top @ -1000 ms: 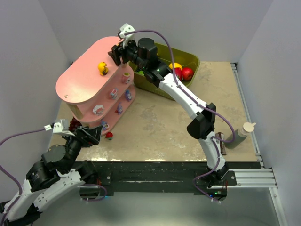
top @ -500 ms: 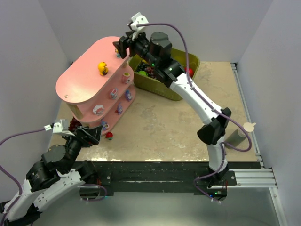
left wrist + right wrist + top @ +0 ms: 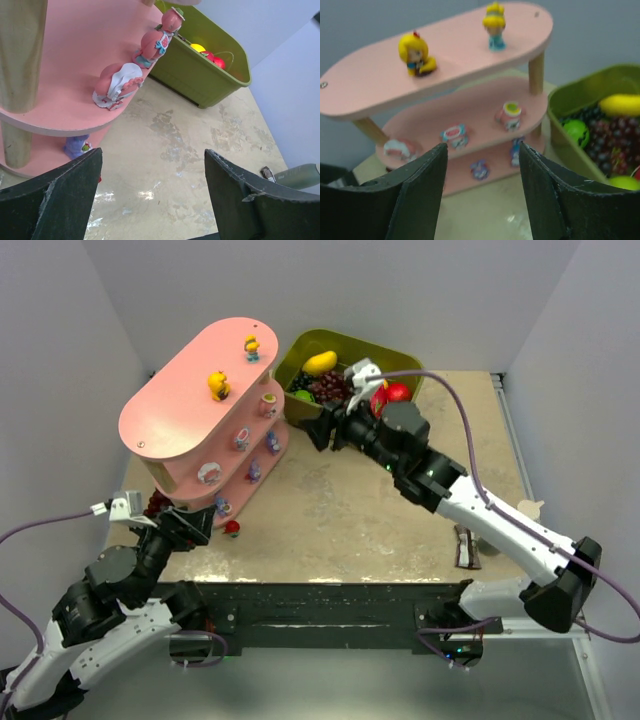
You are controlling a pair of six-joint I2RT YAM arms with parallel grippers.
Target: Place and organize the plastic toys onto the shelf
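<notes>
as the red toy [image 3: 232,528] just ahead of the left tool [image 3: 203,527] looks tiny, light, stiff, slick, pinch its middle; left tool apart, right tool [image 3: 482,147] apart, both empty.

Pink shelf [image 3: 465,42]: two yellow-haired toys [image 3: 416,54] on top, three on middle; green bin [image 3: 580,95] right.

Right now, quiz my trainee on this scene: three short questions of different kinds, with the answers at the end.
1. How many figurines stand on the top tier of the pink shelf?
2. True or false: the right end effector is shut on a toy.
3. Where does the small red toy lie? A: on the top tier. B: on the table by the shelf's foot. C: on the middle tier.
Key: 1 two; 2 false; 3 B.
</notes>
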